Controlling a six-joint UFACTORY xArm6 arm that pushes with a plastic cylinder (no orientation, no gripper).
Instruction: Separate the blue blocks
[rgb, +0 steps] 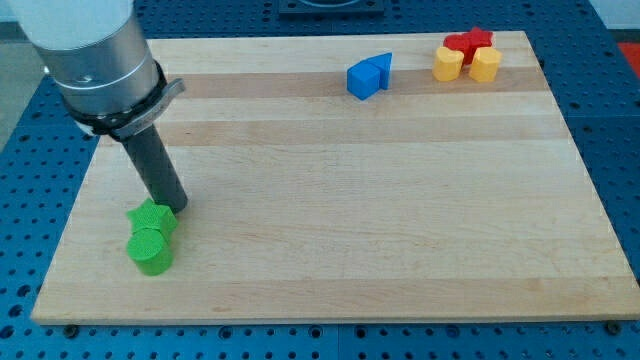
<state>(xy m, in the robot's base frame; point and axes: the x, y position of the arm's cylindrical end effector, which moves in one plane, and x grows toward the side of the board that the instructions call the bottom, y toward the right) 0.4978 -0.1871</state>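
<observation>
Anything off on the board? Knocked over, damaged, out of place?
Nothing damaged. One oddity: my tip sits against the green blocks at the view's bottom left, far from the touching blue blocks at the top. The red block and yellow blocks cluster top right.

The board (330, 190) is pale wood with a smooth, matt finish and lengthwise grain bands. The green (150, 237), blue (369, 76), yellow (466, 64) and red (469, 42) blocks look like smooth, matt plastic in solid colours. The rod ending in my tip (178, 210) is dark and dull. The arm's housing (100, 60) above it is brushed grey metal with a soft sheen.
</observation>
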